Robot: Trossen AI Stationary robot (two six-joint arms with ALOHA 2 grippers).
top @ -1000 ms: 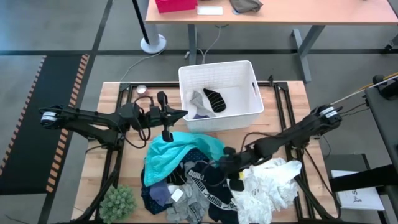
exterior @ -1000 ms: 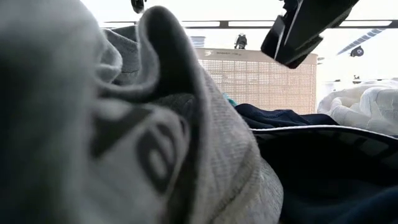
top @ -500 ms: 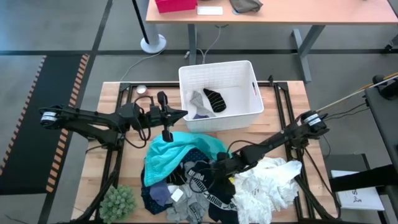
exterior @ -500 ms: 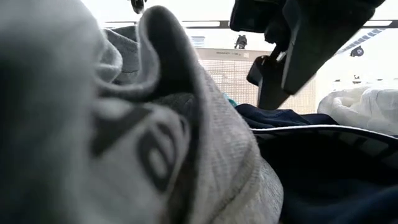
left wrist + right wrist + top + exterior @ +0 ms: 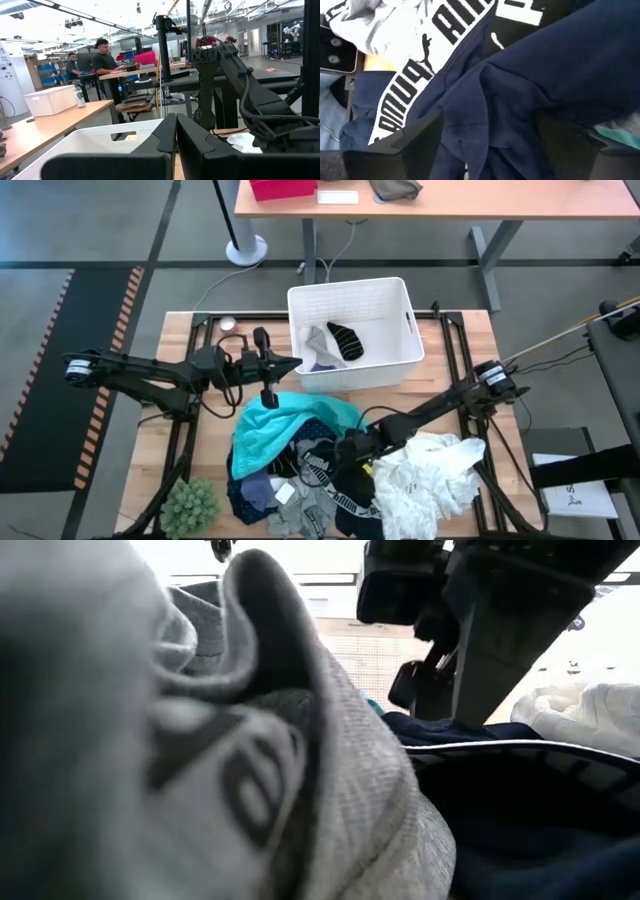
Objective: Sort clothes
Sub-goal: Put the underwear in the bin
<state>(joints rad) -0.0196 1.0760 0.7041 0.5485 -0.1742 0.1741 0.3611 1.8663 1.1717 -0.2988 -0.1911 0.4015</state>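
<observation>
The right gripper (image 5: 350, 450), fingers spread wide, is pressed into a dark navy fabric garment (image 5: 530, 95) atop the clothes pile (left gripper (image 5: 268, 366) pinched closed beside the white plastic bin (image 5: 400, 360)).

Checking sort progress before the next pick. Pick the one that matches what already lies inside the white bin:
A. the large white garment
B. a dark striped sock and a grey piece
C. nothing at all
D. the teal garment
B: the high view shows a dark striped sock beside a grey piece inside the white bin.
</observation>
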